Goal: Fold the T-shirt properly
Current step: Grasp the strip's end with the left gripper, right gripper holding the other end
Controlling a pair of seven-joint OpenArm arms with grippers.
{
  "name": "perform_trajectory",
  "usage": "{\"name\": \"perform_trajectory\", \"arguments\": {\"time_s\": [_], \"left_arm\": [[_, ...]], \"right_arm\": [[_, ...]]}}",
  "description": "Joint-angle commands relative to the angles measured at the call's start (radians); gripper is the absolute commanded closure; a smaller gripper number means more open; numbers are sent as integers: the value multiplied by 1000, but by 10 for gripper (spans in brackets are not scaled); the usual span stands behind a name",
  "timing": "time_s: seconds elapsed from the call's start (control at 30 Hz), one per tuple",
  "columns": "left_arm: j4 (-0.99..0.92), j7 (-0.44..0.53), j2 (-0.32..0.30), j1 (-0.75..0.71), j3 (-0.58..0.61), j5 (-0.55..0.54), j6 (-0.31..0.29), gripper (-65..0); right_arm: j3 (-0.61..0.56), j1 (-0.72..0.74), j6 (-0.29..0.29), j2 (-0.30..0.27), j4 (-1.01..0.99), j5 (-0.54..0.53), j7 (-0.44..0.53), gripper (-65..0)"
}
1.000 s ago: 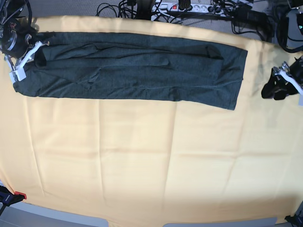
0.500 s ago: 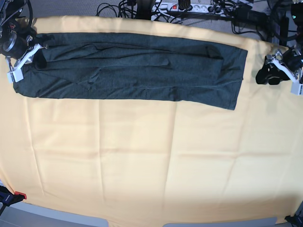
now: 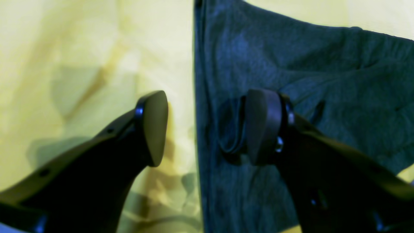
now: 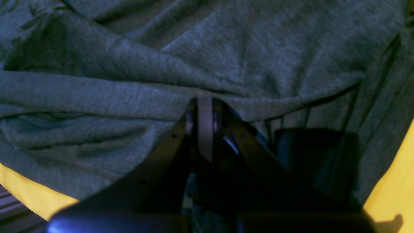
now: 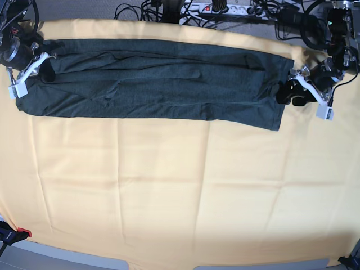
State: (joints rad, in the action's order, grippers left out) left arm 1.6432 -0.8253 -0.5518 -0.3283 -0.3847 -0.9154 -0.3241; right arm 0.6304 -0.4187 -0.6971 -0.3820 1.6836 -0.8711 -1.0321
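- T-shirt [image 5: 152, 84] lies as a long band across the tablecloth's [image 5: 169, 191] far side.
- Right gripper [image 4: 204, 129] hovers shut above its fabric.
- Left gripper [image 3: 200, 129], jaws wide, straddles its edge.
- Cables [image 5: 225, 11] tangle behind.

T-shirt [image 5: 152, 84]: heathered charcoal knit cloth, matt, finely rough, softly creased. Tablecloth [image 5: 169, 191]: pale yellow woven cloth, matt, smooth, marked by faint fold lines. Left gripper [image 3: 203, 129]: black plastic fingers [image 3: 155, 126], smooth pads with dull sheen. Right gripper [image 4: 204, 126]: likewise black, semi-matt plastic.
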Motion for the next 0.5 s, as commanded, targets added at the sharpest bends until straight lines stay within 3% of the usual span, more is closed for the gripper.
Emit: {"name": "perform_trajectory", "arguments": {"time_s": [0.0, 0.13, 0.37, 0.4, 0.47], "left_arm": [[4, -41, 2, -7, 12, 9, 4, -388], [4, -89, 23, -13, 32, -38, -7, -388], [4, -99, 23, -15, 47, -129, -99, -385], [4, -99, 23, -15, 46, -134, -103, -367], [4, -97, 23, -11, 46, -128, -102, -271]], "right_arm": [[5, -2, -1, -17, 8, 4, -8, 0], [5, -2, -1, -18, 8, 4, -8, 0], [5, -2, -1, -17, 8, 4, -8, 0], [5, -2, -1, -17, 10, 4, -8, 0], [5, -2, -1, -18, 10, 4, -8, 0]]}}
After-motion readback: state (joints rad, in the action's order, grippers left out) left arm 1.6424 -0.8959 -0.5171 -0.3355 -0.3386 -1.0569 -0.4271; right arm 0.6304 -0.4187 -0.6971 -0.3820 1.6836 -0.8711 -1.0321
